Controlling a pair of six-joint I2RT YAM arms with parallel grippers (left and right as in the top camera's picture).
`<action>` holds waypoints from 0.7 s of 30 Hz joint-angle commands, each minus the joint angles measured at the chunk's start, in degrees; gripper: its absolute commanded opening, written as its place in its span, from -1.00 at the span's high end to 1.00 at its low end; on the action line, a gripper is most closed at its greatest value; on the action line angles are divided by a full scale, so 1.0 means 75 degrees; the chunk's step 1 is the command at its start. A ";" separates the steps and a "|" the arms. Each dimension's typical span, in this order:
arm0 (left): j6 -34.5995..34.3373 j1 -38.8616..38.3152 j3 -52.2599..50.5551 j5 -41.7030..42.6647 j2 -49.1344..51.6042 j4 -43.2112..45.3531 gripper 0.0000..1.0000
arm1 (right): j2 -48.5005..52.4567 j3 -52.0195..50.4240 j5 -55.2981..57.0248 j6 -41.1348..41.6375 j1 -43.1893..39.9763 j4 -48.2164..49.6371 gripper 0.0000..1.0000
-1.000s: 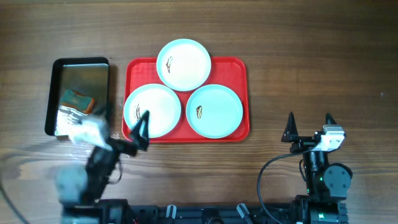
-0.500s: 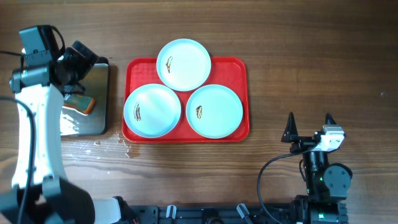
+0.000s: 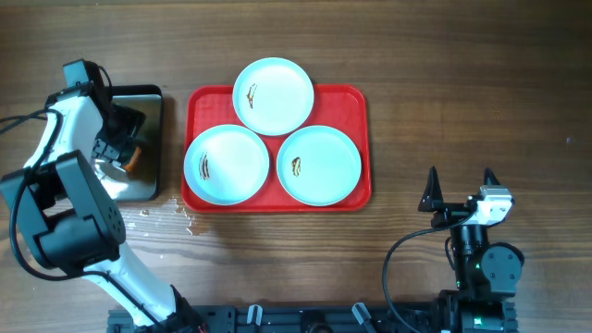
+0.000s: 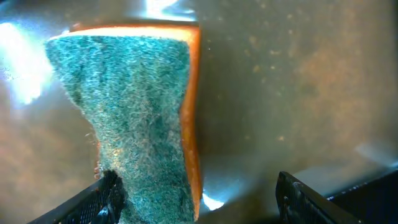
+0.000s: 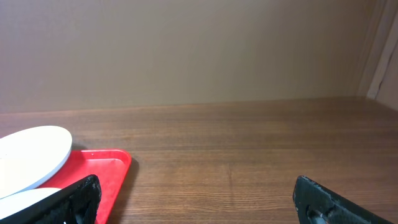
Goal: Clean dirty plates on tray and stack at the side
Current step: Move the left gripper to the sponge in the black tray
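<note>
Three pale plates sit on the red tray (image 3: 359,102): one at the back (image 3: 274,96), one front left (image 3: 227,165), one front right (image 3: 319,165). Each has a small brown smear. My left gripper (image 3: 125,143) is open, down inside the black metal tray (image 3: 153,102), its fingers (image 4: 196,199) on either side of a green-and-orange sponge (image 4: 127,106) without closing on it. My right gripper (image 3: 460,190) is open and empty at the front right, facing bare table, with the red tray off to its left.
The black tray has a wet, shiny inside (image 4: 298,81). Water drops lie on the wood (image 3: 185,217) by the red tray's front left corner. Bare wooden table (image 3: 462,92) lies right of the red tray.
My left arm swung left to the black tray and lowered its gripper over the sponge. The right arm and the plates have not moved.
</note>
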 commanded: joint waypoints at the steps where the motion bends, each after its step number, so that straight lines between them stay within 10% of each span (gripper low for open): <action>1: -0.0667 0.0009 0.0070 -0.0871 0.0341 -0.0251 -0.52 | -0.0038 -0.0009 0.0108 -0.0079 -0.0017 0.0026 -0.99; 9: -0.0659 0.0009 0.0058 -0.0944 0.0376 -0.0574 -0.44 | -0.0038 -0.0009 0.0108 -0.0082 -0.0017 0.0029 -1.00; 14: -0.0653 0.0009 0.0058 -0.0941 0.0373 -0.0586 0.92 | -0.0038 -0.0009 0.0108 -0.0079 -0.0017 0.0026 -1.00; 18: -0.0618 0.0009 0.0061 -0.0941 0.0035 -0.0688 0.92 | -0.0038 -0.0009 0.0108 -0.0082 -0.0017 0.0026 -1.00; 19: -0.0621 0.0009 0.0061 -0.0941 -0.0119 -0.0638 0.56 | -0.0038 -0.0009 0.0108 -0.0082 -0.0017 0.0026 -0.99; 20: -0.0618 0.0009 0.0061 -0.0950 -0.0187 -0.0522 -1.00 | -0.0038 -0.0009 0.0108 -0.0079 -0.0017 0.0026 -0.99; 21: -0.0612 0.0020 0.0061 -0.0953 -0.0192 -0.0286 -1.00 | -0.0038 -0.0009 0.0108 -0.0079 -0.0017 0.0029 -0.99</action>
